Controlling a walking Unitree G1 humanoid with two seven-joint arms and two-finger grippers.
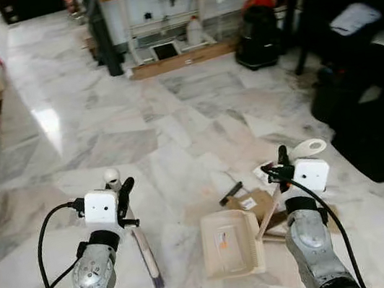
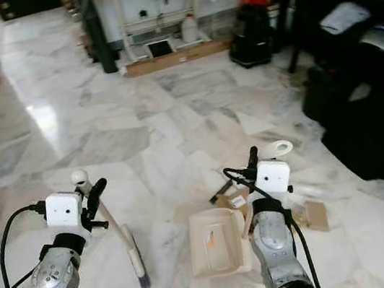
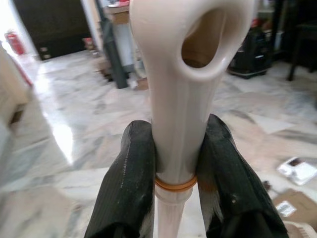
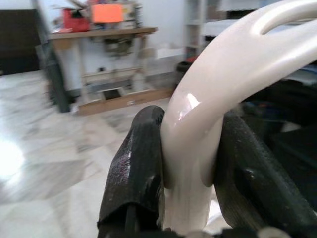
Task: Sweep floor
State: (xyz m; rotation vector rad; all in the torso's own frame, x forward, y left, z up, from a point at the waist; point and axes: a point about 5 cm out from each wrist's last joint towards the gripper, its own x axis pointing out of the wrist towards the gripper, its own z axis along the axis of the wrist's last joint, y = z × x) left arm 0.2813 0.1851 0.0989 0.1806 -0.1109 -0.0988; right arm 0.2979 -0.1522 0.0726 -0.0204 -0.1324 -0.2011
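Right, your left tool point(image 1: 123, 196) is clenched on the brush point(image 1: 145, 252) handle, both pads tight just above an orange ring in the left wrist view; bristles touch the floor point(image 1: 173, 118) to the left of the dustpan point(image 1: 231, 244); your right tool point(image 1: 281, 162) is clamped on the dustpan handle near its looped end, pan lying flat on the floor between the arms.

Debris: cardboard scraps point(image 1: 256, 203) and a white paper slip point(image 1: 264, 173) lie just beyond and to the right of the pan; a dark strip point(image 1: 230, 193) sits next to them; another cardboard piece point(image 2: 316, 215) lies further right.

Risks, my judgement: the brush is on the far side of the pan from the litter, so a sweep from where it sits would push nothing in; you would have to carry it over or round the pan, and the shaft could knock the pan askew; flat card may slide under the bristles or ride over the pan lip if the lip lifts; the grip is high on both handles, so the pan could twist when pushed against; black bags point(image 1: 370, 116) and a stand leg on the right are near enough to catch the right elbow.

Writing: the slip and a label inside the pan carry print; too small to read; no brand legible.
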